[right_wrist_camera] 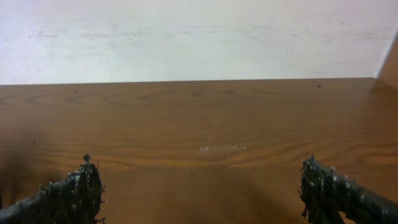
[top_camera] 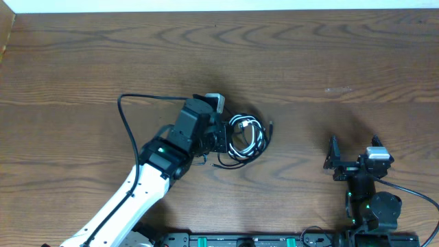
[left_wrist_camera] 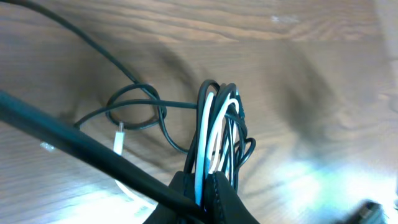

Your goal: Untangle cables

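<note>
The cables hang in the air as a tangled bundle of thin black cords and one white cord over the table's middle. My left gripper sits at the bundle's left side. In the left wrist view this gripper is shut on the cables, with the white cord and black strands pinched between the jaws. A black loop and a small white plug end spread out to the left of the bundle. My right gripper stands open at the front right, far from the cables. Only bare wood shows between its fingers.
A thick black arm cable crosses the left wrist view diagonally in front of the bundle. It arcs out to the left of the left arm. A white wall borders the wooden table at the back.
</note>
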You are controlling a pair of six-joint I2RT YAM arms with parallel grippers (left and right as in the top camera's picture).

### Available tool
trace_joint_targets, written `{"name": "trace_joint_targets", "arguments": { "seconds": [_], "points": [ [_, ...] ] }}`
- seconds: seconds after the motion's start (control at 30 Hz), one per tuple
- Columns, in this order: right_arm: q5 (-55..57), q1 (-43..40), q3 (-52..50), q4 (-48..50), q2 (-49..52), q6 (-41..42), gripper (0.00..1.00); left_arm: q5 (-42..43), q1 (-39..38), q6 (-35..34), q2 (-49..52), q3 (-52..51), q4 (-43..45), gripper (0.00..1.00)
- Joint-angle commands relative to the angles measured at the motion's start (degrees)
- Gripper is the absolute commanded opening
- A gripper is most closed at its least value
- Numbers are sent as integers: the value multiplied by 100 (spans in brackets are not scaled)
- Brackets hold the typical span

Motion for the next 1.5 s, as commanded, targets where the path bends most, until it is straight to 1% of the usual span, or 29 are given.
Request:
{"name": "trace_joint_targets", "arguments": {
  "seconds": [0.0, 0.2, 1.47],
  "points": [
    [24, 20, -9, -24, -24, -68, 99, 1084, 214, 356, 9, -22, 46, 8],
    [24, 20, -9, -24, -24, -68, 99, 1152, 361, 437, 9, -22, 42, 8],
    [24, 20, -9, -24, -24, -68, 99, 1152, 361, 393, 9, -22, -44, 8]
  ]
}}
